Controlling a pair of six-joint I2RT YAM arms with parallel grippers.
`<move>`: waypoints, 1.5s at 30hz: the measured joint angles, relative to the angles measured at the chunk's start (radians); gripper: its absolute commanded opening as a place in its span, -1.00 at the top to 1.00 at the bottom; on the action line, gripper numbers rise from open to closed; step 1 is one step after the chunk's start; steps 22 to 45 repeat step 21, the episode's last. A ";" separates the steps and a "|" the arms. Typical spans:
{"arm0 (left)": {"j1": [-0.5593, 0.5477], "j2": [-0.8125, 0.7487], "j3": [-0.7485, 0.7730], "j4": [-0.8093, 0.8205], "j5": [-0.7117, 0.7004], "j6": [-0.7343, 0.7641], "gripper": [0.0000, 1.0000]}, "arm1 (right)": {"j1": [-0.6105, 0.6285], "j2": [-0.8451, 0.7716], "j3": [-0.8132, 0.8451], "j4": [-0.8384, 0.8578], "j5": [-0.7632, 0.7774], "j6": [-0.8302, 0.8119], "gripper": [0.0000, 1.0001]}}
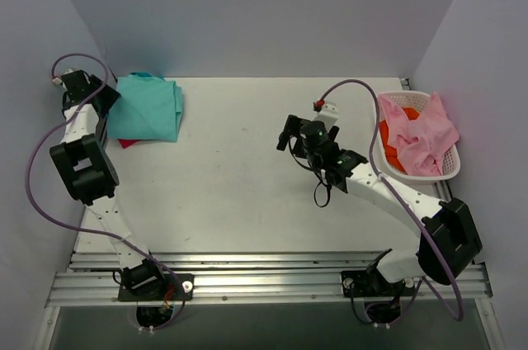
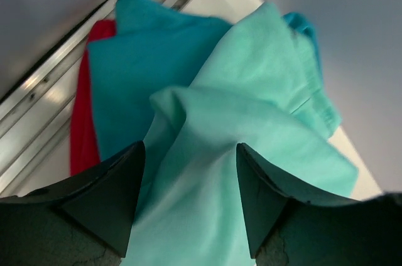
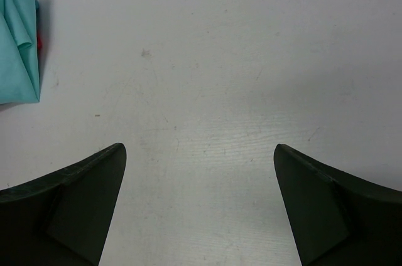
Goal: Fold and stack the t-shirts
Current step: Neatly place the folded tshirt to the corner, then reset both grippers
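1. White worktop [image 1: 247, 193] stands between pale grey walls, with both arms fixed at its near edge.
2. The t-shirts lie in one pile at the far left corner: the mint-green t-shirt [image 1: 144, 111] is on top, the teal t-shirt [image 2: 144, 71] is under it, and the magenta-red t-shirt [image 2: 81, 128] shows at the bottom edge.
3. The left tool [image 2: 188, 153] is over this pile, its fingers spread, and a raised fold of the mint-green cloth is between them.
4. The right tool [image 3: 200, 148] hangs above the bare middle of the worktop, its fingers spread wide and holding nothing.
5. A white basket [image 1: 450, 170] at the right edge holds pink cloth [image 1: 421, 139] and orange cloth [image 1: 389, 131].
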 measured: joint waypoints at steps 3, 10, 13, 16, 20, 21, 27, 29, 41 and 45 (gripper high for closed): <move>-0.038 -0.107 -0.112 -0.066 -0.131 0.035 -0.37 | 0.013 -0.041 -0.001 -0.004 0.011 0.000 -1.00; -0.142 -0.655 -0.487 -0.098 -0.370 0.083 -0.37 | 0.130 -0.136 -0.023 0.024 0.028 -0.031 -1.00; -0.211 -0.939 -0.654 -0.056 -0.400 0.087 -0.37 | 0.238 -0.172 -0.042 0.039 0.047 -0.058 -1.00; -0.308 -1.231 -0.869 -0.045 -0.406 0.098 -0.37 | 0.315 -0.215 -0.064 0.066 0.048 -0.083 -1.00; -0.429 -1.478 -1.075 -0.082 -0.449 0.099 -0.38 | 0.362 -0.288 -0.108 0.127 0.053 -0.111 -1.00; -0.460 -1.522 -1.114 -0.099 -0.463 0.099 -0.38 | 0.371 -0.298 -0.116 0.147 0.058 -0.116 -1.00; -0.460 -1.522 -1.114 -0.099 -0.463 0.099 -0.38 | 0.371 -0.298 -0.116 0.147 0.058 -0.116 -1.00; -0.460 -1.522 -1.114 -0.099 -0.463 0.099 -0.38 | 0.371 -0.298 -0.116 0.147 0.058 -0.116 -1.00; -0.460 -1.522 -1.114 -0.099 -0.463 0.099 -0.38 | 0.371 -0.298 -0.116 0.147 0.058 -0.116 -1.00; -0.460 -1.522 -1.114 -0.099 -0.463 0.099 -0.38 | 0.371 -0.298 -0.116 0.147 0.058 -0.116 -1.00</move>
